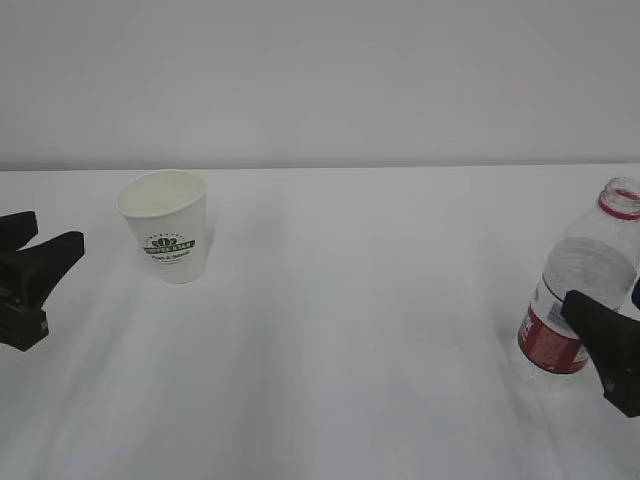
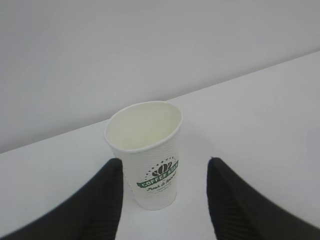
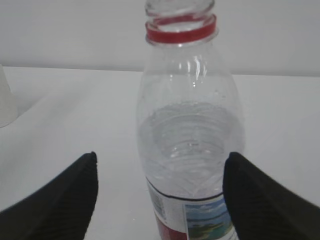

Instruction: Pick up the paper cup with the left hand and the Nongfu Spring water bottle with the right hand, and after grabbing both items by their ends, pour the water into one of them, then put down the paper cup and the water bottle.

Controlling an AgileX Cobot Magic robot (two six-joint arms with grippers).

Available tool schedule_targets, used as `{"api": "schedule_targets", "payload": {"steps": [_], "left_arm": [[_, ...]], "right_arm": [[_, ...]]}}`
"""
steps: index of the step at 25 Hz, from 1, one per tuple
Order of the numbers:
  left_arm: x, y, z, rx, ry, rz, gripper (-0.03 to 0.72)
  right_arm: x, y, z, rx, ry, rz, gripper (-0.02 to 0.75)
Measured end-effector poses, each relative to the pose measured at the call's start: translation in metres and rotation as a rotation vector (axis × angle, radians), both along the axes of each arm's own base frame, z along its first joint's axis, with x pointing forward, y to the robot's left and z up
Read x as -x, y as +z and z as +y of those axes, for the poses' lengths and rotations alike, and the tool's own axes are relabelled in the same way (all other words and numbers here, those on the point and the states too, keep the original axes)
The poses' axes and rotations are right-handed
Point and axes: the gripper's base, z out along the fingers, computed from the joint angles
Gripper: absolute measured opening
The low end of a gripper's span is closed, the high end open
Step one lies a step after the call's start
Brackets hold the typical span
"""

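White tabletop fills the exterior view: a small white tapered paper cup with green logo stands upright at ten o'clock, the black left hand just beside it at nine, spread and empty. At three o'clock stands the clear ribbed plastic Nongfu Spring water bottle, red-labelled, capless, the black right hand partly covering it.

Left wrist view: black fingers stand apart, the cup beyond them, untouched.

Right wrist view: fingers stand wide either side of the bottle, clear water filling most of it.
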Motion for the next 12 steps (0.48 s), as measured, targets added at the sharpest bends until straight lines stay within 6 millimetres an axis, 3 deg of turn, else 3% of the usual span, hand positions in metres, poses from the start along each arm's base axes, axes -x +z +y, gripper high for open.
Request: {"api": "schedule_targets", "payload": {"steps": [12], "left_arm": [[0.000, 0.000, 0.000, 0.000, 0.000, 0.000, 0.398]], "right_arm": [[-0.012, -0.032, -0.004, -0.016, -0.074, 0.130, 0.587]]}}
